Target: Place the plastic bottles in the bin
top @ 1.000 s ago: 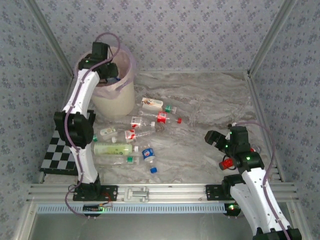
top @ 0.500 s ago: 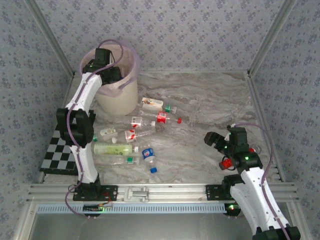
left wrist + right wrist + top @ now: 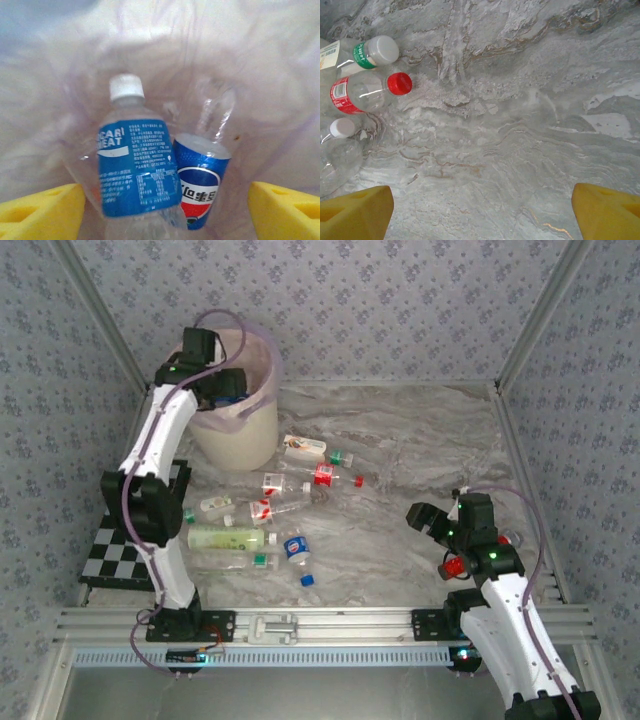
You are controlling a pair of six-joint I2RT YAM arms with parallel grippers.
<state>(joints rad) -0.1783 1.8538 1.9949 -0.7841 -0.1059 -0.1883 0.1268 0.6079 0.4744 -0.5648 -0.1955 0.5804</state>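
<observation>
Your left pincer (image 3: 164, 192) has spread apart over a blue-labelled bottle (image 3: 135, 170) in the far-left bin (image 3: 240, 438); right pincer (image 3: 482, 192) stands apart too.

We see a grey marbled counter (image 3: 420, 430) enclosed by walls (image 3: 380, 300) papered in pale blue floral print, aluminium posts (image 3: 534, 325) at its far corners, and a checkerboard (image 3: 105, 545) at its left edge.
</observation>
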